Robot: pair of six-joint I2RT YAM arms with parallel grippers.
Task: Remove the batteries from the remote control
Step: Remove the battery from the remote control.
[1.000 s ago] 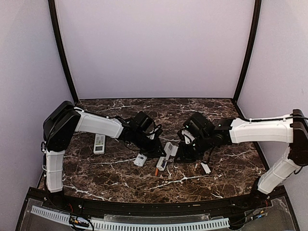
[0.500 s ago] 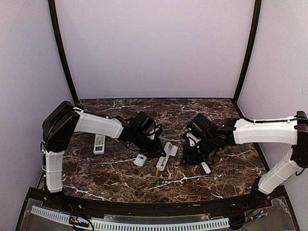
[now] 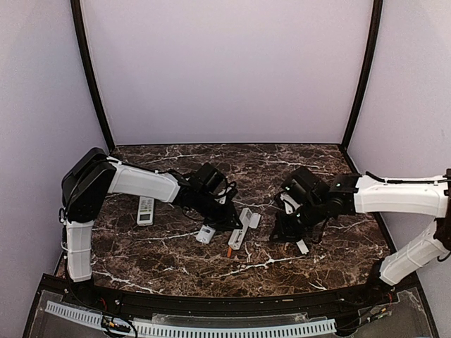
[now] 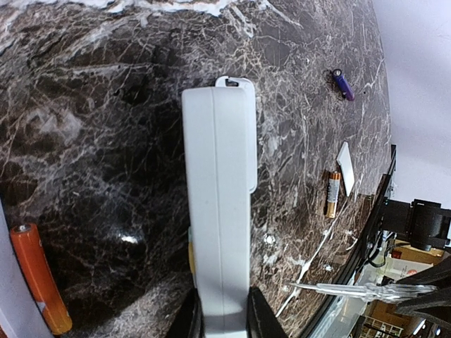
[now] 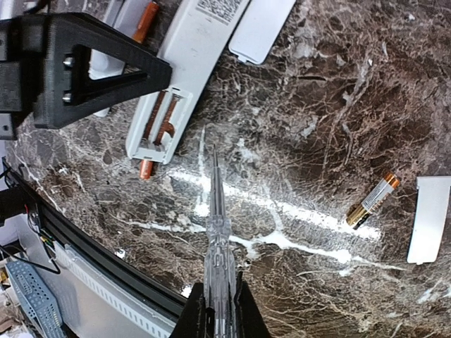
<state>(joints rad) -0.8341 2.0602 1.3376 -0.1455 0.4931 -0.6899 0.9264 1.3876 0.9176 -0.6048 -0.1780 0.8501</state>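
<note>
The open bay at one end of the long white plastic remote control point(image 5: 201, 49) shows two copper-toned strips, but I cannot tell whether they are cells or bare contacts. An orange slim cylinder battery point(image 5: 146, 169) pokes out from that end of the remote, the rest of it hidden beneath. A second orange battery point(image 5: 144, 21) lies beside the remote, close to the top edge of the right wrist view. A gold-and-black battery point(image 5: 372, 201) lies free on the dark veined marble tabletop point(image 5: 303, 141), near a white rectangular cover plate point(image 5: 428, 218). A purple battery point(image 4: 343, 84) lies well apart from them. Another white cover plate point(image 5: 262, 28), cut off by the frame, lies just beside the remote. The left gripper point(image 4: 220, 320) is clenched on the remote's middle, with only its fingertips showing. The right gripper point(image 5: 215, 313) is clamped on a clear plastic pointed tool point(image 5: 215, 232). The tool's tip is near the bay, and whether it touches the marble is unclear
</note>
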